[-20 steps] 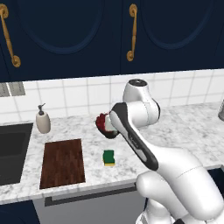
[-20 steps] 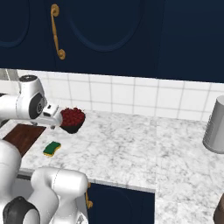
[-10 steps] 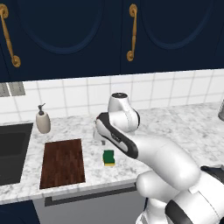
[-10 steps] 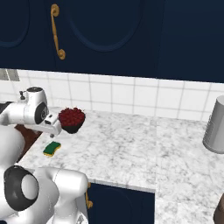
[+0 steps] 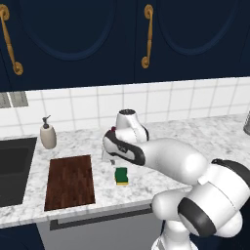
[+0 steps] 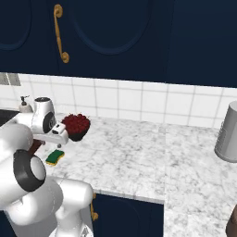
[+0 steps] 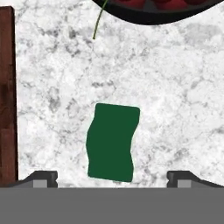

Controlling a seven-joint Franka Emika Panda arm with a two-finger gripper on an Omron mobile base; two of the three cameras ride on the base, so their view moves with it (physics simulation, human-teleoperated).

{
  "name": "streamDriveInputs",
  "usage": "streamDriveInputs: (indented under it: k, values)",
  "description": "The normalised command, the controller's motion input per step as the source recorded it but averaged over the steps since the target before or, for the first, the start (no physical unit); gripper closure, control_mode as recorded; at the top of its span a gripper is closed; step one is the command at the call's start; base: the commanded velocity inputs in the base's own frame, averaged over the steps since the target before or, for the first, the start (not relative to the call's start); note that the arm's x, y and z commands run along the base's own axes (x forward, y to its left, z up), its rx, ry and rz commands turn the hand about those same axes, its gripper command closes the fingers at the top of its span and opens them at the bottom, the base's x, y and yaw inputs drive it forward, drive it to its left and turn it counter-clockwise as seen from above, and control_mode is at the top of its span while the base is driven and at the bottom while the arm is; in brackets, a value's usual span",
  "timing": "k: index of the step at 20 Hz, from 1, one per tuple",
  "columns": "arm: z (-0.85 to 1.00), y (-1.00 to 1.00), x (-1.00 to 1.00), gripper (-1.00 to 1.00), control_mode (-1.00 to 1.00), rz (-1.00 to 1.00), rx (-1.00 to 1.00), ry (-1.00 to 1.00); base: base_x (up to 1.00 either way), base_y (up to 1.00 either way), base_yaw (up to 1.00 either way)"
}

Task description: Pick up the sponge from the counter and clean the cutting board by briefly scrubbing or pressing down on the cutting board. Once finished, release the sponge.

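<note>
The arm hides the gripper (image 5: 111,157) in the left base view, and part of the bowl of red fruit (image 6: 76,126) too; in the hand view that bowl is cut off at the top edge. The jaws stand wide, their tips still above the sponge (image 7: 112,142), not yet down around it. The sponge lies green side up on the counter (image 7: 175,100), just right of the cutting board (image 5: 71,181). Compared with half a second ago, the arm has swung lower over the sponge, which has not moved.

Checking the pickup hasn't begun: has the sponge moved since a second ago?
No. The sponge lies in the same spot on the counter, just right of the cutting board.
</note>
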Motion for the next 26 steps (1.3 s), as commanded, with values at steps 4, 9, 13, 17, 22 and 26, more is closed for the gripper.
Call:
streamDriveInputs:
  k: [4,9,13,17,22,26]
  values:
    - [-0.38,0.09,0.0,-1.0,-1.0,0.0,-0.06,0.0,0.0,0.0,0.0]
    - [-0.38,0.02,0.0,-1.0,-1.0,0.0,-0.03,0.0,0.0,0.0,0.0]
    - [-0.31,0.0,0.0,-1.0,-1.0,0.0,0.0,-0.01,0.0,0.0,0.0]
    - [-0.3,0.0,0.0,-1.0,-1.0,0.0,0.0,-0.02,0.0,0.0,0.0]
    - [-0.2,0.0,0.0,-1.0,-1.0,0.0,0.0,0.0,0.0,0.0,0.0]
    - [-0.04,0.0,0.0,-1.0,-1.0,0.0,0.0,0.0,0.0,0.0,0.0]
